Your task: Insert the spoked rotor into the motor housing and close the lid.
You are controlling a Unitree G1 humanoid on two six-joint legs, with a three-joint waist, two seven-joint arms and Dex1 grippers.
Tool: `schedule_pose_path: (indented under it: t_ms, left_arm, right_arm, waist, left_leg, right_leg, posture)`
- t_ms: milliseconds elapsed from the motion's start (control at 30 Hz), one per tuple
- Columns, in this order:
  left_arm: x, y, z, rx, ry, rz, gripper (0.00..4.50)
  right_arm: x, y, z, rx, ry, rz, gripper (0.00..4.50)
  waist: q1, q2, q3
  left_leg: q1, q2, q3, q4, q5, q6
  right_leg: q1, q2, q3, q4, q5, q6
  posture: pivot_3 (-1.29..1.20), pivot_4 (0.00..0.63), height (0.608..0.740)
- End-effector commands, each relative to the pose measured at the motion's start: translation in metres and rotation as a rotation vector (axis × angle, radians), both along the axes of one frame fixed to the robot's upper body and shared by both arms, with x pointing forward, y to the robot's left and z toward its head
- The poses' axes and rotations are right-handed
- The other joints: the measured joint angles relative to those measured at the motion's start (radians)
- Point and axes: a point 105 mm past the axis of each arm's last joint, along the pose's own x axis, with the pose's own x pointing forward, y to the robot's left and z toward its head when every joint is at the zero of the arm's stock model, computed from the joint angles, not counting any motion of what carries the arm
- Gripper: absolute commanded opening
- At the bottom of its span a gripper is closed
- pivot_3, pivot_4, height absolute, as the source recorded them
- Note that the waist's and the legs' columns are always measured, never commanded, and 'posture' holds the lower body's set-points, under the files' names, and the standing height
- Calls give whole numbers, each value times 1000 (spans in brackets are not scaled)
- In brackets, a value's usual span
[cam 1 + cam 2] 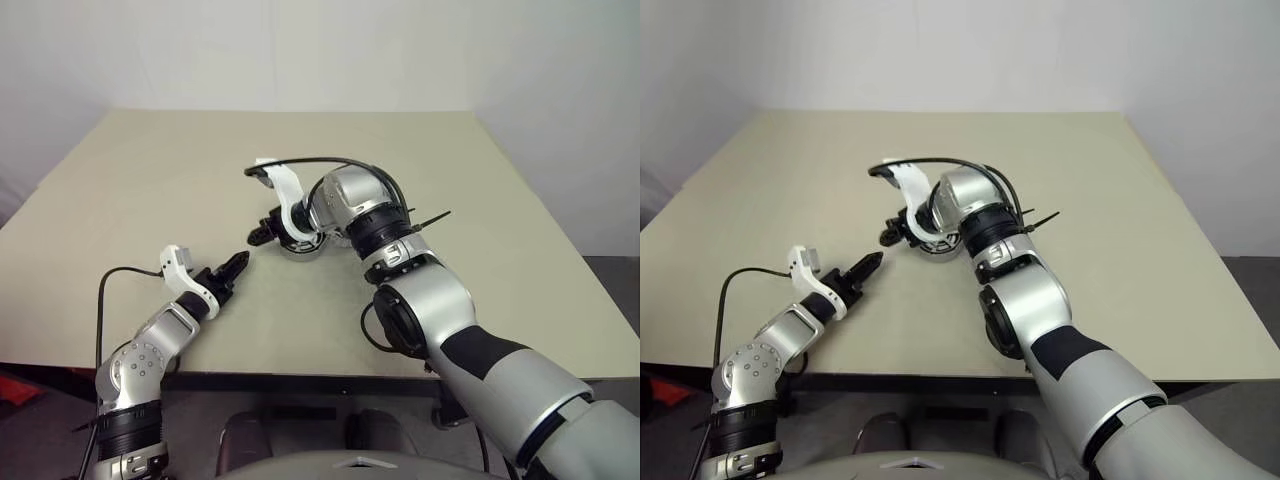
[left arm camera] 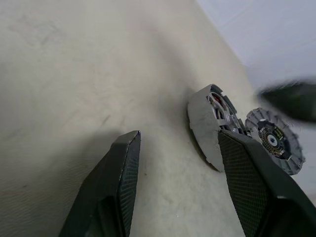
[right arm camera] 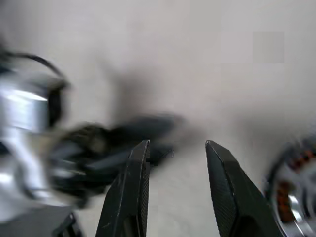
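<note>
Nearest the lens: black fingers (image 2: 123, 168) of left pincer (image 2: 178, 138), spread apart, nothing between.

Just past them, housing (image 2: 205, 123), flat on table (image 1: 150, 180), close to centre of head view and partly tucked under right wrist. Inside the cup: copper-red windings round the wall, plus silver spokes across the middle. Probably rotor already seated, though too small to settle. No lid on top; mouth open upward.

Just beside housing, on the far side from left pincer: ribbed disc (image 2: 274, 140), grey with dark centre, tilted up. Likely the lid, judging by matching width; could not swear to it.

Next outward, right pincer (image 3: 175, 145), fingers apart and empty, tilted down over table just left of housing in head view, not touching it. Looks like a release or a pause between grasps, not a hold.

Left pincer low in lower left of head view, aimed at housing, well short of it. Probably parked there to brace the cup when lid goes down.

Judged stage: cup loaded or nearly so, closing not yet done. Main risk: lid set down crooked on rim, or cup sliding on smooth table with nothing steadying it.
</note>
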Motion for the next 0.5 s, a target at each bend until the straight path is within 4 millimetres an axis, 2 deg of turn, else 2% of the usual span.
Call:
schedule_pose_path:
  t_ms: [33,133,233,267,333,433,500]
  left_arm:
    - [5,1,16,4,-58,-17,2640]
    - [7,3,28,-16,-84,-44,2640]
    - [9,7,41,-51,-102,-71,2640]
    - [11,11,45,-55,-105,-75,2640]
    - [14,16,49,-56,-104,-78,2640]
    - [17,20,50,-52,-93,-87,2640]
    - [21,21,51,-43,-85,-97,2640]
  right_arm:
    - [8,5,54,189,-166,45,1963]
    - [26,-14,71,249,-347,46,1963]
    - [53,-53,72,187,-566,-13,1963]
    - [69,-81,63,101,-655,-84,1963]
    - [85,-120,49,-19,-747,-169,1963]
    - [93,-162,33,-86,-737,-260,1963]
    - [95,-197,30,-140,-749,-319,1581]
  waist:
    - [10,0,0]
    - [21,0,0]
    - [41,-2,-1]
    - [43,-3,-1]
    - [47,-4,-2]
    - [39,-3,-2]
    - [37,-3,-1]
  left_leg:
    - [0,0,0,0,0,0]
    - [0,0,0,1,0,0]
    - [-1,0,0,3,0,0]
    - [-2,0,0,4,0,0]
    - [-2,-1,0,5,0,0]
    - [-4,-2,0,7,0,0]
    - [-5,-1,0,7,0,1]
  right_leg:
    - [0,0,0,0,0,0]
    - [0,0,0,1,0,0]
    - [0,0,0,1,0,0]
    - [1,-1,0,1,0,0]
    - [1,-1,0,1,0,0]
    - [2,-2,0,2,1,0]
    - [1,-1,0,2,1,0]
  posture:
    - [0,0,740]
    - [0,0,740]
    - [0,0,740]
    - [0,0,740]
    - [0,0,740]
    - [0,0,740]
    - [0,0,740]
